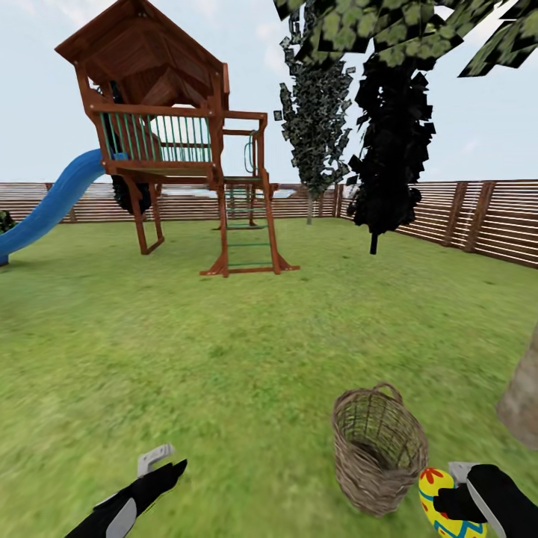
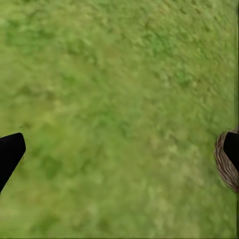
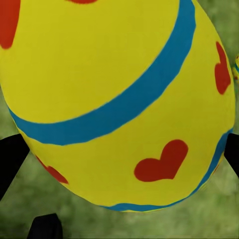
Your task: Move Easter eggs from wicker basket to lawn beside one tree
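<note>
Hanging low over the lawn [image 1: 224,359] at far left: left gripper [image 1: 161,463], fingers spread wide, holding nothing. Standing on the grass right of center: wicker basket [image 1: 379,448], nothing visible inside, though its bottom is hidden. Beside it: right gripper [image 1: 456,501], fingers clamping 1 Easter egg [image 1: 437,508]. Rising at the right edge: a trunk [image 1: 523,403]. Judging the step: carrying the egg out. Needed next: lowering it into the basket.

Your head view looks forward and down across the lawn [image 1: 224,359] toward the fence [image 1: 478,217]. Your left wrist view faces grass [image 2: 114,109] from fairly near, sharing the wicker basket [image 2: 225,164] with it. Your right wrist view sits very close to an egg [image 3: 114,99], probably the one at your head view's lower edge.
</note>
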